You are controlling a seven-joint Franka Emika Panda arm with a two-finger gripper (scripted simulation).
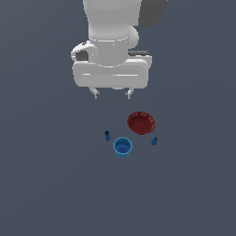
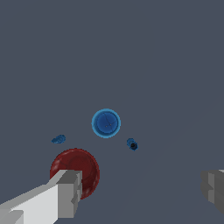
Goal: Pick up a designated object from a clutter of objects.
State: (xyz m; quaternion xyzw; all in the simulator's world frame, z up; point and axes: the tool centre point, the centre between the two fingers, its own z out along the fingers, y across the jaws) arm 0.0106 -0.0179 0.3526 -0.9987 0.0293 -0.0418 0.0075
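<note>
The dark red round bowl (image 1: 141, 123) sits on the grey floor, the largest item of the clutter. In the wrist view the bowl (image 2: 81, 168) is partly covered by one finger (image 2: 65, 194). A bright blue cup (image 1: 122, 147) stands near it, also in the wrist view (image 2: 106, 123). Two tiny blue pieces (image 1: 107, 135) (image 1: 154, 141) lie on either side of the cup. My gripper (image 1: 112, 94) is open and empty, hanging above the floor, behind the bowl and toward the exterior view's left of it. In the wrist view its midpoint (image 2: 142, 192) lies beside the bowl.
The plain dark grey floor (image 1: 46, 184) surrounds the small group. The white arm body (image 1: 110, 41) fills the upper middle of the exterior view.
</note>
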